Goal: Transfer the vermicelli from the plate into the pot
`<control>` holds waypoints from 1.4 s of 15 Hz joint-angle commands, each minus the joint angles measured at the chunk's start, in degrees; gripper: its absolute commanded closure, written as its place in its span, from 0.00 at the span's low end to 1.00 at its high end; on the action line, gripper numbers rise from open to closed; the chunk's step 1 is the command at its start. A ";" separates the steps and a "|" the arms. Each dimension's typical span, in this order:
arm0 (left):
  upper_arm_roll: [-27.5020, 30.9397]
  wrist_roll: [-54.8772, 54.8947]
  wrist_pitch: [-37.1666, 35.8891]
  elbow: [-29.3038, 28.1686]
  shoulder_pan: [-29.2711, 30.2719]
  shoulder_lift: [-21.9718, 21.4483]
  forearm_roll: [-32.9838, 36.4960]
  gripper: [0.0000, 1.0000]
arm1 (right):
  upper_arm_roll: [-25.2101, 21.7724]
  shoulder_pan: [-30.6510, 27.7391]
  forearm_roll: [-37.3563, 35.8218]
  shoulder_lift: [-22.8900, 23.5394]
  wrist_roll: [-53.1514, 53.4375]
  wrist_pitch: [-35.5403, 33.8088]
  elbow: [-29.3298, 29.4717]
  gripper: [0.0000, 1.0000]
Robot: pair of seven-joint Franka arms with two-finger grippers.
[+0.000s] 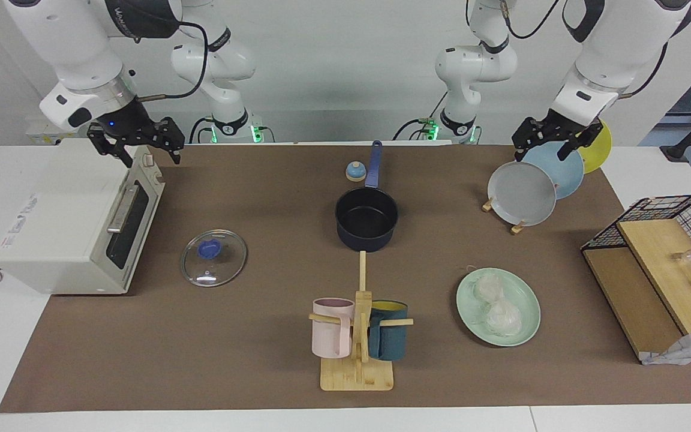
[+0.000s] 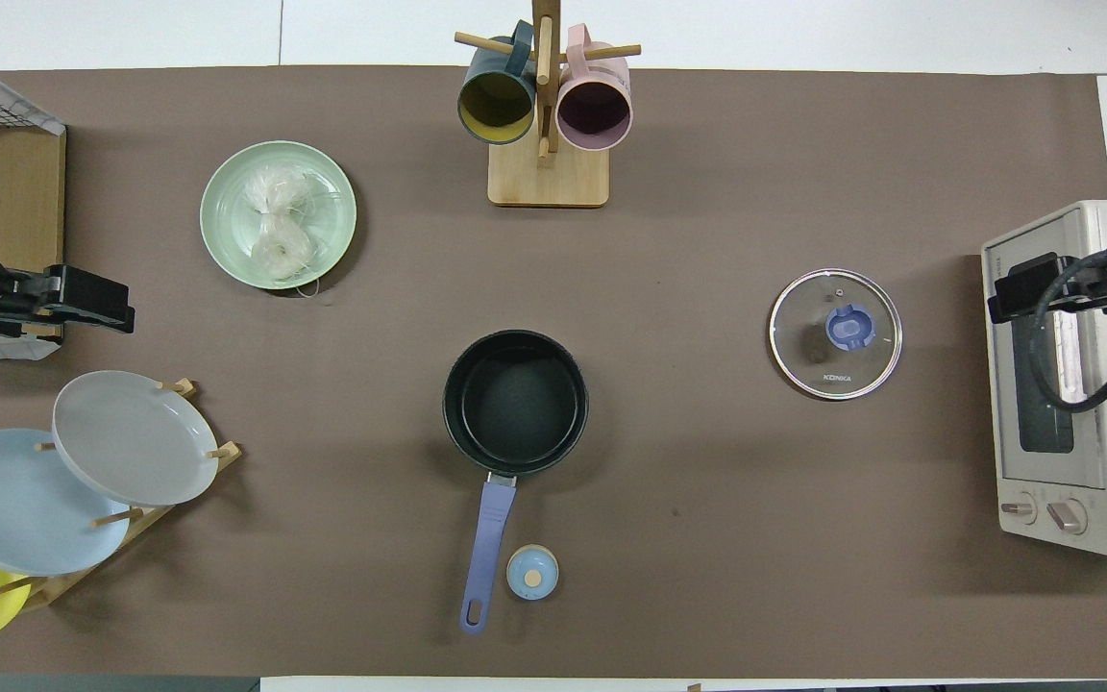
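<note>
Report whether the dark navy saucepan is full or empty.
Empty: the dark navy saucepan shows bare black inside; the whitish vermicelli bundles lie on the mint-green plate.

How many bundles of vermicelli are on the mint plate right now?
2. Both vermicelli bundles lie on the mint plate side by side, touching: one nearer the robots, the other farther from them. Loose strands trail over the rim. None hidden that I can see.

Pot [image 1: 366, 219] mid-desk [image 1: 261, 360], handle toward robots, small bell [image 1: 355, 171] beside handle. Vermicelli [image 1: 495, 306] on plate [image 1: 525, 330], farther from robots than pot, toward left arm's end. Mug rack [image 1: 357, 366] farther than pot, two mugs hung. Glass lid [image 1: 213, 258] between pot and toaster oven [image 1: 75, 228]. Plate rack [image 1: 531, 186] near left arm.
</note>
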 commanded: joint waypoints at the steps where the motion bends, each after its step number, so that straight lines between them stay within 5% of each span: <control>1: 0.48 1.11 -1.03 0.91 -0.85 0.20 0.58 0.00 | 0.40 -0.58 0.17 -0.51 0.66 0.40 -0.19 0.00; 7: 0.57 1.12 -0.59 0.99 -0.76 0.29 0.50 0.00 | 0.49 -0.23 0.09 -1.12 0.48 0.92 -1.32 0.00; 13: 0.48 0.68 2.75 -0.41 -0.93 0.11 0.50 0.00 | 1.19 0.47 0.09 -2.80 0.57 9.35 -9.05 0.00; 21: 0.48 0.68 11.88 -0.15 -1.11 9.32 -0.65 0.00 | 1.19 4.25 0.18 5.55 0.22 30.95 -19.68 0.00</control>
